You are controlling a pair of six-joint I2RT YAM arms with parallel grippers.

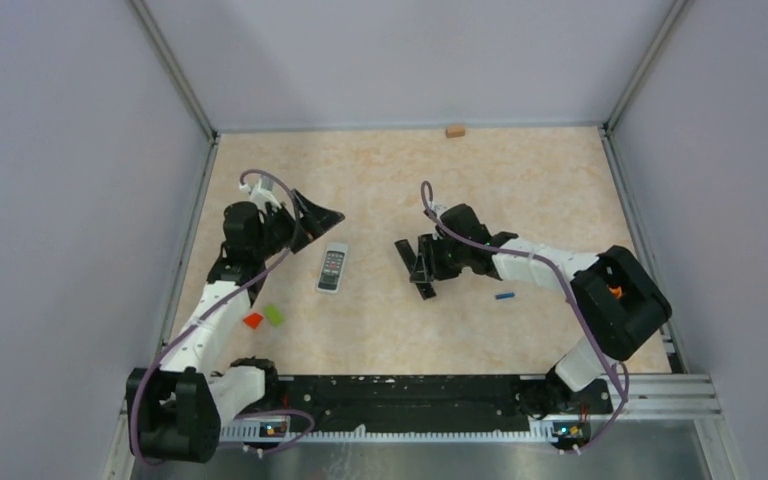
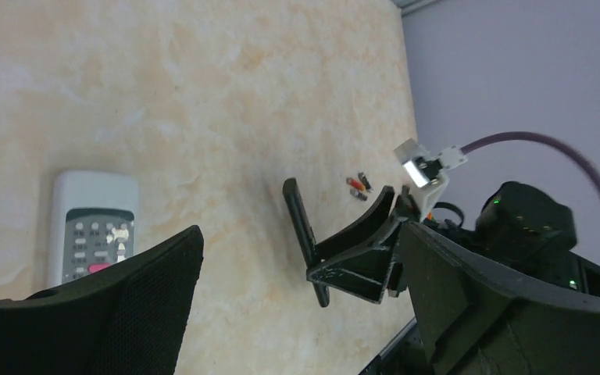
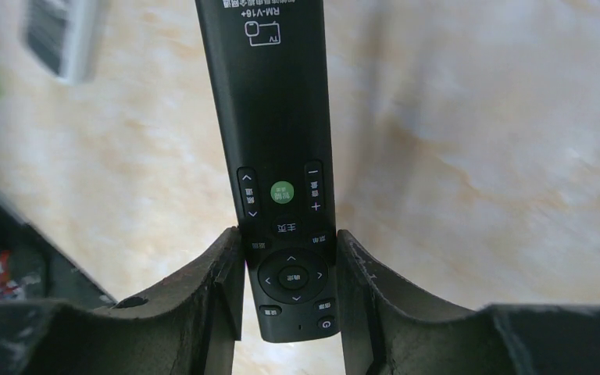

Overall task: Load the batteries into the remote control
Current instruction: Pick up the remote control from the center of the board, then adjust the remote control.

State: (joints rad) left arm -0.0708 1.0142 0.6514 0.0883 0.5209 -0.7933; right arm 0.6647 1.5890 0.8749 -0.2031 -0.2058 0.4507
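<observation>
My right gripper [image 1: 422, 264] is shut on the lower end of a long black remote control [image 1: 405, 250], buttons facing its camera. In the right wrist view the two fingers [image 3: 223, 289] press the sides of the black remote control [image 3: 269, 101] at its round pad, with my right gripper [image 3: 289, 238] lifted off the table. A blue battery [image 1: 504, 296] lies just in front of the right forearm. Two red-and-dark batteries [image 2: 357, 186] lie beyond the held remote [image 2: 293, 199]. My left gripper [image 1: 322, 228] hangs open and holds nothing.
A white-and-grey remote [image 1: 332, 267] lies face up between the arms, below my left gripper [image 2: 301, 234]. A flat red block [image 1: 252, 320] and a lime-green block [image 1: 275, 314] sit near the left arm. A small tan block [image 1: 455, 130] rests at the far wall.
</observation>
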